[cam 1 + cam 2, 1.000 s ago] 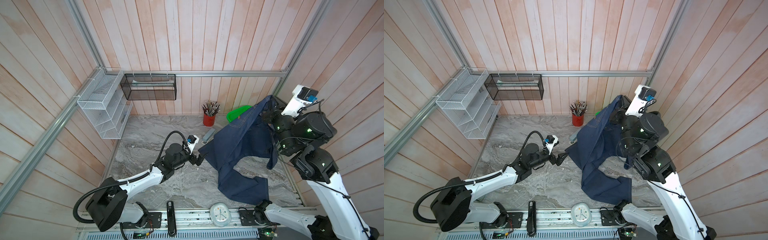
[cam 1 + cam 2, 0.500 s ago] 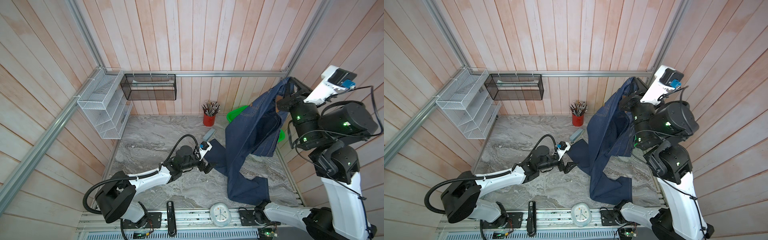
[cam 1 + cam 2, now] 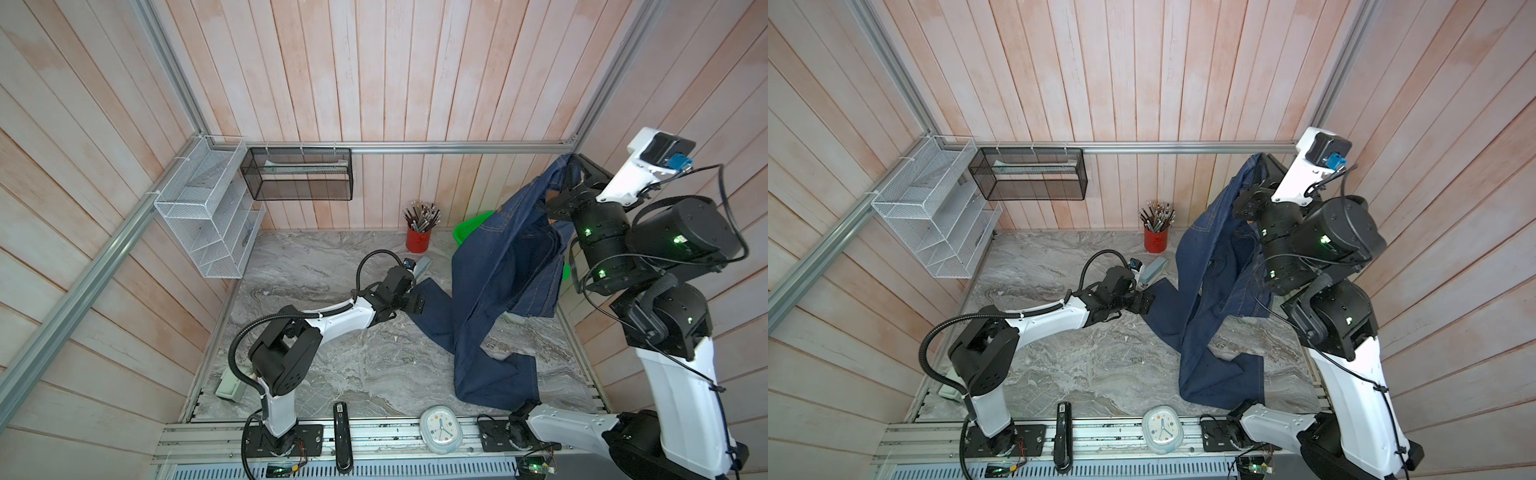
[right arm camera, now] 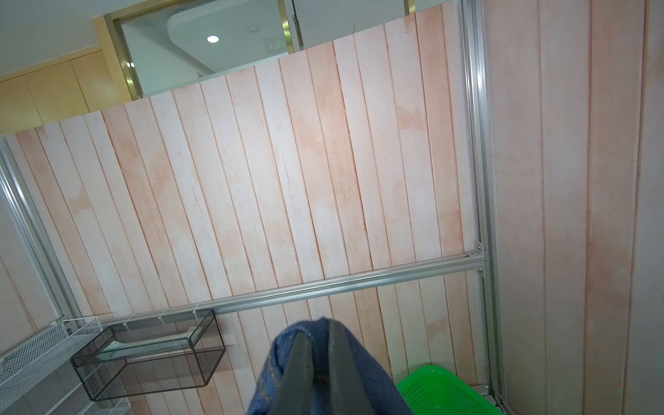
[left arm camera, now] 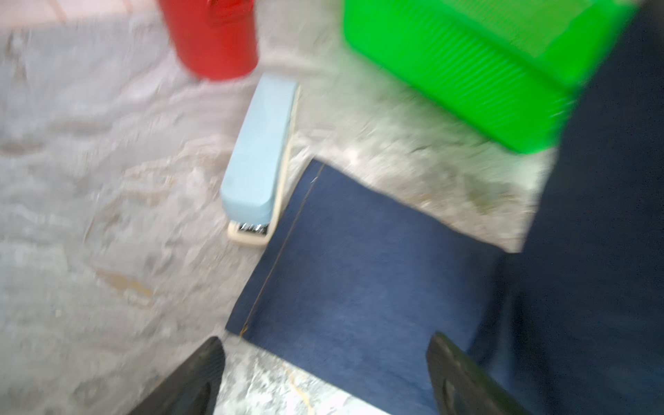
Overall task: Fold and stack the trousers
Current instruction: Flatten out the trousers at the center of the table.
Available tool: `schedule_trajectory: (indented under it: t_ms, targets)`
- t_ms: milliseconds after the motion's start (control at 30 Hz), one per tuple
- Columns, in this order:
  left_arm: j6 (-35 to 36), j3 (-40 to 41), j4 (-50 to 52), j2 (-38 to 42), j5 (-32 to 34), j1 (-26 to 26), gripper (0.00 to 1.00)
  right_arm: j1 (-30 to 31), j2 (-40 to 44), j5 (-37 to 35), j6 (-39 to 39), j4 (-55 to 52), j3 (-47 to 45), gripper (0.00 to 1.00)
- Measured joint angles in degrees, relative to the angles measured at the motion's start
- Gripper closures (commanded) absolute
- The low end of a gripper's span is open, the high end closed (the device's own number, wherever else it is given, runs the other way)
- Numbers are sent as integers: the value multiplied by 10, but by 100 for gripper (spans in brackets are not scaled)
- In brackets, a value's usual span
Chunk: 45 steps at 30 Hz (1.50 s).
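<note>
Right wrist view showed the right gripper (image 4: 318,332) clenched on a bunched edge of the dark navy-blue denim trousers (image 4: 275,370); in both top views the garment hung from that raised grip on the robot's right, one leg trailing flat across the grey marble-patterned tabletop (image 3: 332,365), the other crumpled near the front edge; the left gripper (image 5: 323,359) stood spread wide astride the flat leg's hem, grasping nothing; no fold was visible and no stack formed; judged an early stage: spreading flat, folding and stacking all remained.
</note>
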State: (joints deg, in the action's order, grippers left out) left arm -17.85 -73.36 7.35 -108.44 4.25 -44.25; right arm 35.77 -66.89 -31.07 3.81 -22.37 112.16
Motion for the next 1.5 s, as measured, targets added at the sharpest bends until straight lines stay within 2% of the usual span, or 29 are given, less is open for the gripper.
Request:
schedule_trajectory:
  t_ms: [167,467,767,933,1000,1133,1233,1300,1400,1500]
  targets:
    - [-45,-45,68,-56,33,5,17,0,6,-4,-12,0,-15,100]
    - [-76,-95,113,-108,37,24,25,0,6,-6,-28,3,-24,100]
    - [-88,-107,125,-134,26,24,54,0,9,-9,-37,14,-37,100]
    - [-88,-104,122,-134,18,28,89,0,14,-10,-40,22,-49,100]
    - [-90,-104,122,-134,16,30,100,0,17,-11,-41,26,-57,100]
    - [-89,-92,112,-127,15,36,100,0,21,-13,-42,31,-64,100]
    - [-90,-55,100,-91,15,45,100,0,25,-17,-43,34,-70,100]
    - [-92,-11,85,-38,15,61,100,1,30,-21,-43,35,-76,100]
    - [-98,52,72,83,16,96,100,1,38,-28,-47,40,-84,100]
    - [-98,80,68,217,27,138,100,1,46,-39,-55,45,-94,100]
